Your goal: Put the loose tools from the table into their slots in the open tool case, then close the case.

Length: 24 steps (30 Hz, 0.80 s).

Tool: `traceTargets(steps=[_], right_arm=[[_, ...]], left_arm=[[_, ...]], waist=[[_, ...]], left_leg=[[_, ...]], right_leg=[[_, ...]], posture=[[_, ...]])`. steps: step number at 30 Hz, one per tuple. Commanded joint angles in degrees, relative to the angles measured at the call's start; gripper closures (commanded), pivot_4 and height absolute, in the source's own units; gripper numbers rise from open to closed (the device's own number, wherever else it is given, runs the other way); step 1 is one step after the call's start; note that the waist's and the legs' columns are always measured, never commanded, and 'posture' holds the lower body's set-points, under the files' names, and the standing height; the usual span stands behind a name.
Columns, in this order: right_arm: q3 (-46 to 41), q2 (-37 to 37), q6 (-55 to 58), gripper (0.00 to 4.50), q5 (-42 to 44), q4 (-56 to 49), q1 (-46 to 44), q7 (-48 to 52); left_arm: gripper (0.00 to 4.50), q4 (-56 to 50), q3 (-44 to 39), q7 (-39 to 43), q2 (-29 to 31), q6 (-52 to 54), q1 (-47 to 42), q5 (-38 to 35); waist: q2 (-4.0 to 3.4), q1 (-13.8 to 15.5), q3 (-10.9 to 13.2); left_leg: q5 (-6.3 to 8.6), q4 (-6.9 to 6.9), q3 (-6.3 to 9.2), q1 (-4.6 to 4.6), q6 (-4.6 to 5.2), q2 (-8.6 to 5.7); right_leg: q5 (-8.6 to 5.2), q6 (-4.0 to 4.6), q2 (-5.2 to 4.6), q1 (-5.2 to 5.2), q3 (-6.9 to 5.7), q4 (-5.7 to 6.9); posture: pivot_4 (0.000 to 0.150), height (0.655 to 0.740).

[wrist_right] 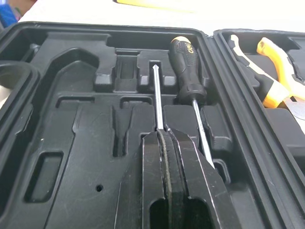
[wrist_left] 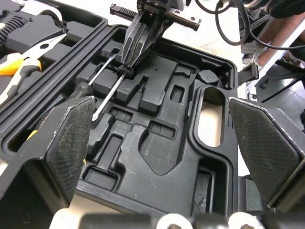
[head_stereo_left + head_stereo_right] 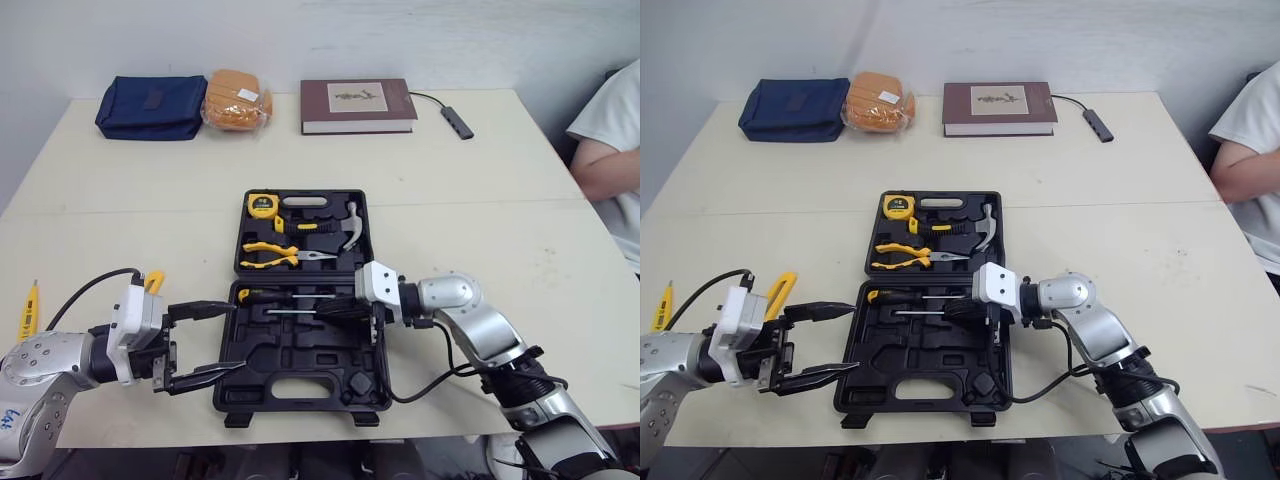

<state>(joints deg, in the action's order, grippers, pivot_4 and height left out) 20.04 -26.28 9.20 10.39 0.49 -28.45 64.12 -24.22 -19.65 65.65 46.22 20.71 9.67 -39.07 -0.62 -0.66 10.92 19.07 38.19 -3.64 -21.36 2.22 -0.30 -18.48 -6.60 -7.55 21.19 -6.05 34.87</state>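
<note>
Screwdriver handle beneath right pincer [image 1: 165,136]

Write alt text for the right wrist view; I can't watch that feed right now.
The right gripper is closed above the handle of a thin screwdriver, which lies along the moulded tray of the black tool case. A black-handled screwdriver lies in the slot beside it, and yellow pliers sit in the case's other half.

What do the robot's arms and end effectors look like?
The left arm and right arm: silver-grey metal, white wrist blocks, black cables. The left end effector and right end effector: two black fingers each; the left's pads are cross-hatched.
</note>
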Motion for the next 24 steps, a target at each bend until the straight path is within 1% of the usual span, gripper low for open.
traceTargets(steps=[1, 7, 11, 16, 18, 19, 20, 23, 24], right_arm=[[2.42, -1.02, 4.41, 4.48, -3.58, 1.21, 0.39, -1.09], [5.4, -1.92, 5.86, 4.48, -7.41, 2.48, -0.09, -2.08], [6.99, -1.54, 10.4, 4.48, -9.26, 2.82, -0.91, -4.2], [9.08, -1.09, 15.71, 4.48, -9.95, 1.34, -3.5, -4.2], [9.42, -0.94, 14.25, 4.48, -9.99, 1.14, -4.28, -3.9], [8.22, -0.15, 14.36, 4.48, -8.27, 0.6, -4.34, -4.05], [7.28, 0.46, 14.62, 4.48, -6.94, 0.2, -4.35, -4.24], [1.94, 2.03, 9.99, 4.48, -0.56, -1.29, -3.46, -1.93], [-0.99, 1.63, 6.76, 4.48, 1.43, -1.79, -2.77, -1.02]], left_arm=[[0.0, -1.53, -0.39, -0.32, 0.01, -0.66, 0.49, -0.02], [0.0, -1.46, -0.35, -0.57, 0.27, -0.69, 0.71, 0.52], [0.0, -1.41, -0.23, -0.69, 0.28, -0.85, 0.8, 0.83], [0.0, -0.91, -0.17, -0.73, -0.06, -1.22, 0.76, 1.32], [0.0, -0.76, 0.01, -0.76, -0.27, -1.45, 0.67, 1.54], [0.0, -0.71, -0.01, -0.92, -0.51, -1.61, 0.62, 1.56], [0.0, -0.69, -0.03, -1.04, -0.67, -1.74, 0.6, 1.56], [0.0, -0.56, 0.01, -1.52, -1.42, -2.52, 0.71, 1.95], [0.0, -0.32, -0.29, -1.94, -2.02, -3.18, 1.03, 2.25]], waist=[[0.01, -0.16, -0.01], [0.05, -0.77, -0.05], [0.14, -0.95, -0.16], [0.21, -0.97, -0.43], [0.25, -0.98, -0.5], [0.26, -0.98, -0.5], [0.26, -0.95, -0.5], [0.24, -0.93, -0.48], [0.2, -0.92, -0.43]], left_leg=[[0.0, 0.0, 0.0, 0.03, 0.0, 0.0], [0.0, -0.01, 0.02, 0.2, -0.01, 0.0], [0.01, -0.01, 0.05, 0.28, -0.03, 0.0], [0.02, -0.02, 0.08, 0.34, -0.08, 0.02], [0.07, -0.04, 0.11, 0.53, -0.19, 0.03], [0.22, -0.14, 0.13, 0.88, -0.43, 0.05], [0.27, -0.17, 0.13, 0.98, -0.52, 0.07], [0.26, -0.18, 0.14, 0.96, -0.54, 0.1], [0.25, -0.18, 0.15, 0.9, -0.51, 0.09]], right_leg=[[0.0, 0.0, 0.0, -0.02, 0.0, 0.01], [-0.01, 0.01, -0.02, -0.18, 0.01, 0.01], [-0.01, 0.02, -0.05, -0.23, 0.01, 0.04], [-0.04, 0.08, -0.08, -0.24, 0.01, 0.07], [-0.1, 0.2, -0.12, -0.36, 0.01, 0.01], [-0.17, 0.31, -0.13, -0.63, 0.0, 0.0], [-0.2, 0.37, -0.13, -0.69, 0.0, 0.01], [-0.23, 0.43, -0.11, -0.64, -0.01, 0.09], [-0.23, 0.43, -0.11, -0.6, -0.02, 0.08]], posture=[[0.15, 0.74], [0.15, 0.74], [0.15, 0.74], [0.15, 0.74], [0.15, 0.74], [0.15, 0.74], [0.15, 0.74], [0.15, 0.74], [0.15, 0.74]])
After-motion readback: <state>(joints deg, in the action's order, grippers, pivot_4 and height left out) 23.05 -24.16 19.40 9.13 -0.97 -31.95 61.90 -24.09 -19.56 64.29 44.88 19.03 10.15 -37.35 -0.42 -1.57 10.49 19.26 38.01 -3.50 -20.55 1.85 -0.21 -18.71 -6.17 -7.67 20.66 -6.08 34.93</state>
